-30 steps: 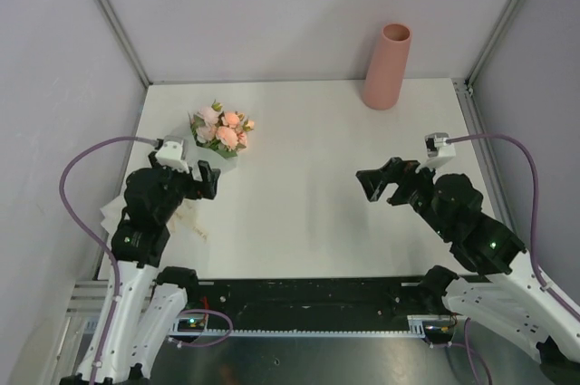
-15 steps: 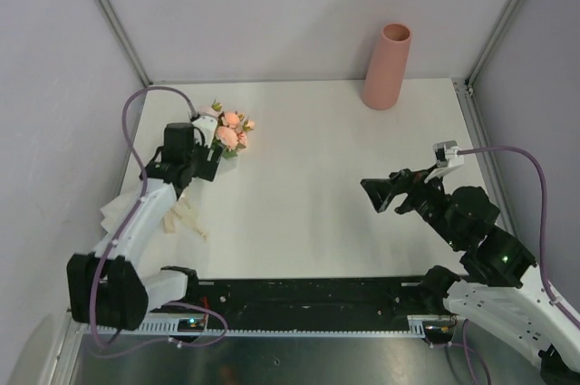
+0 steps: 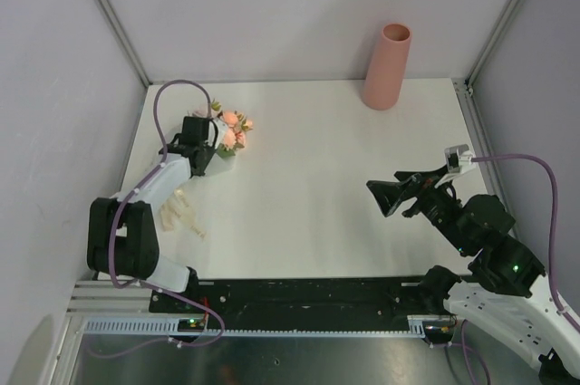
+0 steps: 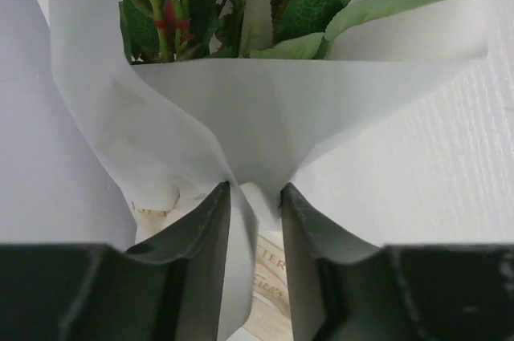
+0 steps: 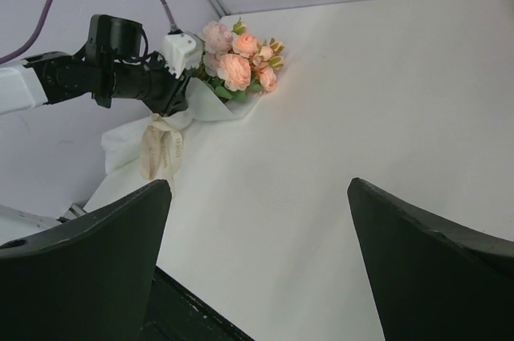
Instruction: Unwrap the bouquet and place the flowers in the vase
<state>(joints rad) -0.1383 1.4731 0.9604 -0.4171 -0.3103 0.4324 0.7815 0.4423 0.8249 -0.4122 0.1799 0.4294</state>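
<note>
Bouquet: a small bunch of pink and peach roses wrapped in thin white paper lies on the white table at about 10 o'clock in the overhead view. Its blooms point toward 1 o'clock.

Flowers: the roses, buds and green leaves sit inside the white paper cone.

Left gripper: the left gripper is narrowed on a fold at the neck of the paper cone, with a finger touching the paper on each side.

Left wrist view only: green stems and leaves drop into the mouth of the paper cone. A strip of beige ribbon with dark print shows below the fingertips.

Right wrist view only: the ribbon hangs in a bunch under the left gripper, and loose white paper trails toward the table's near-left edge.

Overhead view only: a tall, slim, salmon-pink vase stands upright at 1 o'clock by the far edge, well apart from the bouquet. Only its own pink inner wall shows at the mouth.

Right gripper: the right gripper is spread wide and holds nothing. It hovers at about 4 o'clock, pointing toward 9 o'clock.
</note>
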